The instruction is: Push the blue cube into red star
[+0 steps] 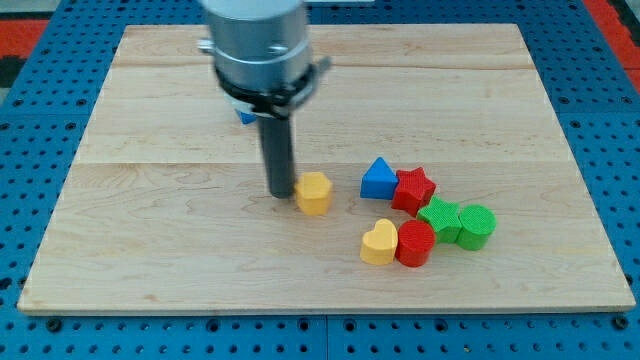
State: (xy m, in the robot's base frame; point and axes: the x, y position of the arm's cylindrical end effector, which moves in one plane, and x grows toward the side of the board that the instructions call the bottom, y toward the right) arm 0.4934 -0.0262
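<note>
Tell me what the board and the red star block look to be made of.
The pale wooden board looks like unfinished wood: visible grain and plank seams. The red star-shaped block has a uniform matte colour, either painted wood or plastic; the picture cannot settle which.

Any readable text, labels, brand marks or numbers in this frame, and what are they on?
None: no word, number, label or brand mark shows on the wooden board, on any coloured block, on the arm's grey housing or on the blue perforated surface around the board.
</note>
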